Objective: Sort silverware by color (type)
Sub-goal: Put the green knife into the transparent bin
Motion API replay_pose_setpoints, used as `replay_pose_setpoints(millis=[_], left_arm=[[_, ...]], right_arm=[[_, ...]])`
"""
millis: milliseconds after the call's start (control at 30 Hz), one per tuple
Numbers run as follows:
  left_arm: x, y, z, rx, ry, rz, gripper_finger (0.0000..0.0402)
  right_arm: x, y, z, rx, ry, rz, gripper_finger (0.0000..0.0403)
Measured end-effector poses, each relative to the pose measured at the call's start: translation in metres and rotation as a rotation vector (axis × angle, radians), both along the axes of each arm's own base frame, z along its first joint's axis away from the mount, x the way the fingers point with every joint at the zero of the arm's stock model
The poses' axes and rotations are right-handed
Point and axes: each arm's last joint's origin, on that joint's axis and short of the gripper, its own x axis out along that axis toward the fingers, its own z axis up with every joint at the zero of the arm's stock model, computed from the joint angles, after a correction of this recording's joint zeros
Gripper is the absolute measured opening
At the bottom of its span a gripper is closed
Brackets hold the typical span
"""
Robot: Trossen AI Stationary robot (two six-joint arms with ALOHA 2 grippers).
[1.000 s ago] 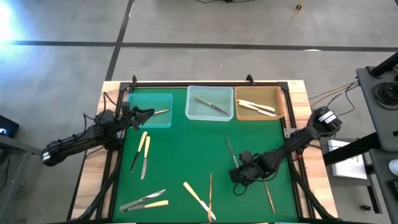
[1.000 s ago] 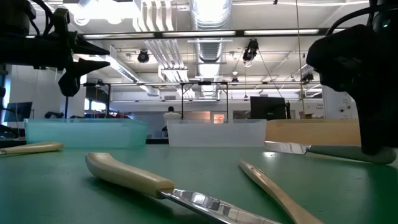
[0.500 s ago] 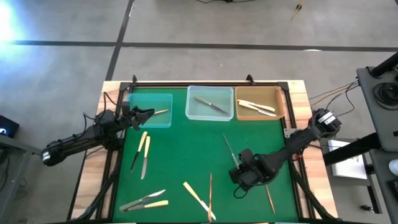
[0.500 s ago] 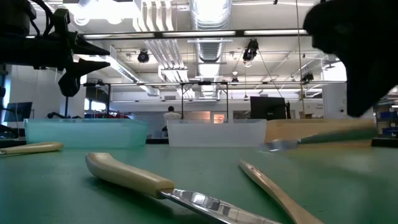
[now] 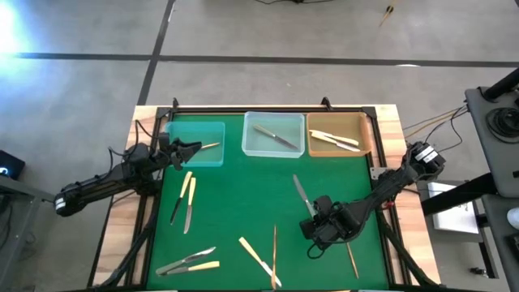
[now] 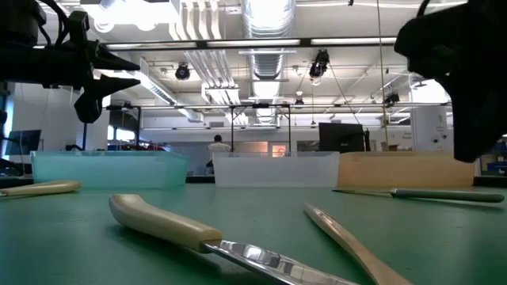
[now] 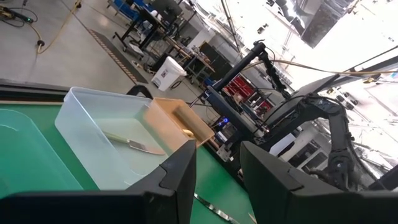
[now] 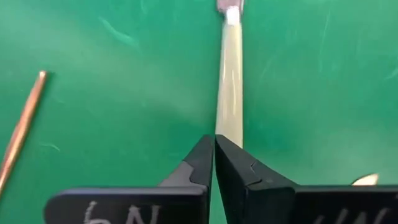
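Note:
My right gripper (image 5: 318, 223) is shut and hovers just above the handle end of a silver-grey knife (image 5: 302, 195). That knife lies flat on the green mat (image 6: 412, 192), and its handle (image 8: 229, 81) runs on past the fingertips. My left gripper (image 5: 195, 148) waits open (image 7: 217, 149) over the teal tray (image 5: 182, 134). A golden piece (image 5: 210, 146) lies in that tray, just past its tips. Several more cream-handled, silver and golden pieces lie loose on the mat.
The clear tray (image 5: 251, 146) holds a silver knife, and the tan tray (image 5: 365, 122) holds cream pieces. On the mat are cream-handled knives (image 5: 186, 199), a pair (image 5: 190, 262), a cream piece (image 5: 258, 259) and golden pieces (image 5: 274, 251) (image 5: 351, 258). The middle of the mat is bare.
My right gripper has risen off the mat. The silver knife came up with it for a moment, then dropped back. It now lies flat, turned slightly from where it was.

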Motion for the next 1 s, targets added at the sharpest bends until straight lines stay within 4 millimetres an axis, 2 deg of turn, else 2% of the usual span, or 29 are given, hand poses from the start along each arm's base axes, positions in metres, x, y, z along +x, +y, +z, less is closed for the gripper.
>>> replay_pose_setpoints(millis=[133, 400, 533, 767, 1000], left_arm=[[0.000, 0.000, 0.000, 0.000, 0.000, 0.000, 0.0109], [0.000, 0.000, 0.000, 0.000, 0.001, 0.000, 0.0109], [0.000, 0.000, 0.000, 0.000, 0.001, 0.000, 0.0109], [0.000, 0.000, 0.000, 0.000, 0.000, 0.000, 0.0109], [0.000, 0.000, 0.000, 0.000, 0.001, 0.000, 0.0109]], right_arm=[[-0.003, 0.000, -0.006, 0.054, 0.030, -0.029, 0.0046], [-0.004, -0.001, -0.007, 0.047, 0.043, 0.000, 0.0170], [-0.005, -0.003, -0.010, 0.041, 0.051, 0.001, 0.0216], [0.000, -0.014, -0.024, 0.040, 0.041, 0.002, 0.0230], [0.008, -0.014, -0.040, 0.051, 0.097, 0.050, 0.0229]])
